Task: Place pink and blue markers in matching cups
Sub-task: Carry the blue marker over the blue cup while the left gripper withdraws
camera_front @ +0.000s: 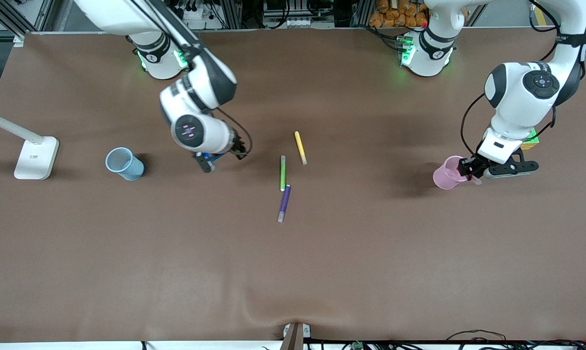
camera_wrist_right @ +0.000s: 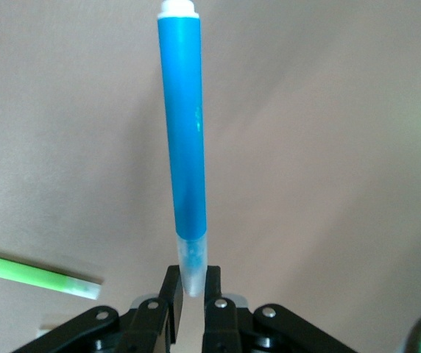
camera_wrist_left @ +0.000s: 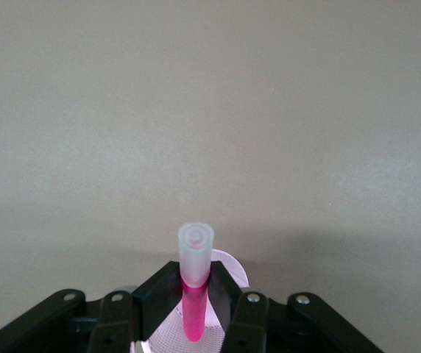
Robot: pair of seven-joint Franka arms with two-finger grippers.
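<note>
The pink marker is clamped in my shut left gripper, with its pale cap pointing toward the wrist camera. Its pink end hangs over the mouth of the pale pink cup, at whose rim the left gripper hovers near the left arm's end of the table. My right gripper is shut on the pale end of the blue marker. It holds that marker above the bare table, beside the pale blue cup, which stands apart from it toward the right arm's end.
Three loose pens lie mid-table: yellow, green and purple. A white lamp base stands at the right arm's end. A green block sits under the left arm.
</note>
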